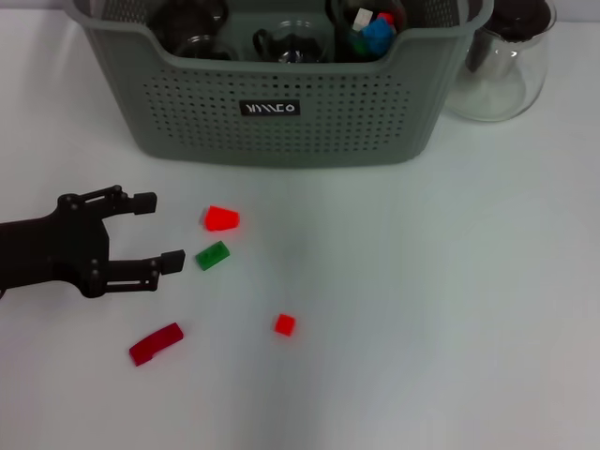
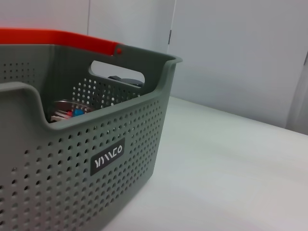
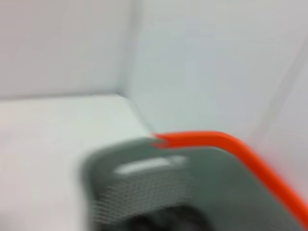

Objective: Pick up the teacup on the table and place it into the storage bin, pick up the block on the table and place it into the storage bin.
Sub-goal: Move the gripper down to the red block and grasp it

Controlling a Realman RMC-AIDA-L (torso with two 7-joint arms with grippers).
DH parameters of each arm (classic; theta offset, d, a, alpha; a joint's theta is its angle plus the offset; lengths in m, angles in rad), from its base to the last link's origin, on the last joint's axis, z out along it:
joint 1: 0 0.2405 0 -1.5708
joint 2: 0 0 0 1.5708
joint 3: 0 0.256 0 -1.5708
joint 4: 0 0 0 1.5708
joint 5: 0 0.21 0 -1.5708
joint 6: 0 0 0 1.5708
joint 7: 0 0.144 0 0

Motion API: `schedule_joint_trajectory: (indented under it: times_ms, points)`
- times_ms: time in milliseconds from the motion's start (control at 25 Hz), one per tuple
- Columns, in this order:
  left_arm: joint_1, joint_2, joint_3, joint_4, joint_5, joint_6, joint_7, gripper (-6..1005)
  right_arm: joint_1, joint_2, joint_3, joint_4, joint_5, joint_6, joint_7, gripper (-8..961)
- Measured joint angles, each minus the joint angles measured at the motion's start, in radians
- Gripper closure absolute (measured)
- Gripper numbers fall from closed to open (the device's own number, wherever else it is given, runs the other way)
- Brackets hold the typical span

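Head view: the left gripper (image 1: 157, 230), jaws spread and holding nothing, hovers low over the white table (image 1: 422, 309) just beside a green block (image 1: 213, 255) and a red block (image 1: 221, 218). Behind them stands the storage bin (image 1: 281, 122), its black label (image 1: 270, 109) bearing stylised white lettering too unclear to read. The right gripper is out of sight.

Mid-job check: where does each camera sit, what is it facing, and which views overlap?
Head view: high on the robot, looking down at the table, the bin, scattered blocks and a carafe; the left gripper, open, shows at the table's left.
Left wrist view: low beside the bin, facing its labelled wall; no gripper shows.
Right wrist view: above the bin's rim, blurred; no gripper shows.
All three share the bin; head and left wrist share its label.
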Motion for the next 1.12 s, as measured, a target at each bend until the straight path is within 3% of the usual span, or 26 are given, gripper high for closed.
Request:
schedule_joint_trajectory:
  times_ms: [160,360,600,840,1120]
  points:
    - [0.002,0.000,0.000,0.000,0.000,0.000,0.000,111,-0.068,-0.017,0.076,-0.059,0.183,-0.219,-0.098,72]
    - [0.003,0.001,0.002,0.004,0.003,0.005,0.001,111,-0.168,-0.034,0.086,-0.096,0.302,-0.432,-0.172,71]
    - [0.003,0.009,0.006,0.019,0.004,0.026,-0.007,111,-0.231,0.004,0.017,-0.051,0.263,-0.583,-0.284,74]
    - [0.004,0.012,0.006,0.031,0.006,0.049,-0.009,112,-0.219,0.012,-0.153,0.094,0.212,-0.479,-0.281,82]
    - [0.003,0.008,0.006,0.030,0.005,0.048,-0.006,112,-0.128,0.020,-0.438,0.253,0.189,-0.248,-0.168,85]
